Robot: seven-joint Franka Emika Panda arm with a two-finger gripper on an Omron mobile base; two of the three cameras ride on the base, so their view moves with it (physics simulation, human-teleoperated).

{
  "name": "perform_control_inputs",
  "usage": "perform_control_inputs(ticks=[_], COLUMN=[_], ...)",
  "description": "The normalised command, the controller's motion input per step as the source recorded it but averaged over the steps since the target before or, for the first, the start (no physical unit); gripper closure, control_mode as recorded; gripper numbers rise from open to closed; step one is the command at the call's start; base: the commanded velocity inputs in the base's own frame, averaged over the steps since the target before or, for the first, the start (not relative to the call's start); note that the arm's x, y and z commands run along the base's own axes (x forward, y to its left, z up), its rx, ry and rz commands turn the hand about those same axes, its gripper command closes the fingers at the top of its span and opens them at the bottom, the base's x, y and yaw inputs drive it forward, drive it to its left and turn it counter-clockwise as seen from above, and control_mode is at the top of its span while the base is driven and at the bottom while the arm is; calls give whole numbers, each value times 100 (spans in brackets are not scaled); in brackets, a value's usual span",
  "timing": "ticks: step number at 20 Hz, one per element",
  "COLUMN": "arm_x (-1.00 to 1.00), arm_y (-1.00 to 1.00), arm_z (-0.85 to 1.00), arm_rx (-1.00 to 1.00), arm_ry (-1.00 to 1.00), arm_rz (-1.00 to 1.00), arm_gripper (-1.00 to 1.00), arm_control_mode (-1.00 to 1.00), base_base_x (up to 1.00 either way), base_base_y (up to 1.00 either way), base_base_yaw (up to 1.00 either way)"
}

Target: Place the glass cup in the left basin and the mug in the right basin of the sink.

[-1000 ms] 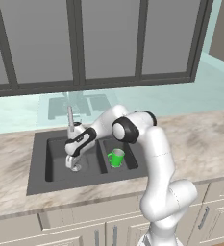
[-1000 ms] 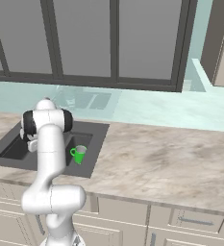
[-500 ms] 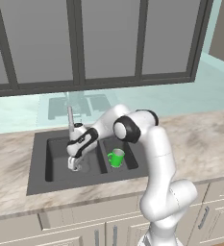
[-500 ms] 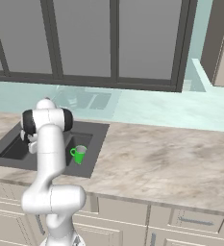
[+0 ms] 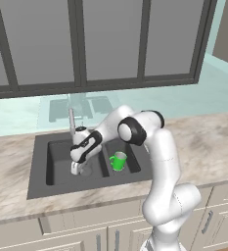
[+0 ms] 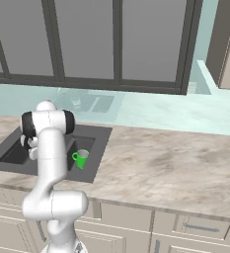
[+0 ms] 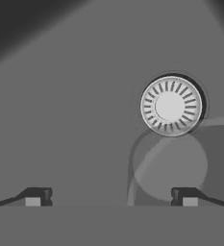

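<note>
The see-through glass cup stands upright on the floor of the left basin, just below the round silver drain in the hand view. My gripper hangs low in this basin with its jaws open; the cup sits off-centre toward the right fingertip, and no finger presses on it. In the left base view the gripper is down inside the left basin. The green mug stands upright in the right basin of the dark sink, also seen as the mug in the right base view.
A slim silver faucet rises behind the sink, close to my forearm. Marble counter stretches to the right of the sink. Dark-framed windows and a pale green backsplash close off the back. Cabinet drawers lie below the counter's front edge.
The jaws are open over the glass cup, which still rests on the basin floor. The arm has barely shifted and the mug has stayed put.
</note>
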Motion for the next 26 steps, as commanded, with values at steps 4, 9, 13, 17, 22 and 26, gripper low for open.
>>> perform_control_inputs(ticks=[4,9,13,17,22,26], arm_x=[-1,0,-1,0,2,1], arm_y=[0,0,-4,-11,-5,-9], arm_z=[24,29,31,31,36,37], arm_rx=[0,0,0,0,0,2], arm_ry=[-5,-6,-8,-1,0,0], arm_rz=[0,0,0,-1,0,0], arm_gripper=[-100,-100,-100,-100,-100,-100], arm_control_mode=[-100,-100,-100,-100,-100,-100], base_base_x=[0,0,0,0,0,0], base_base_y=[0,0,0,0,0,0], base_base_yaw=[0,0,0,0,0,0])
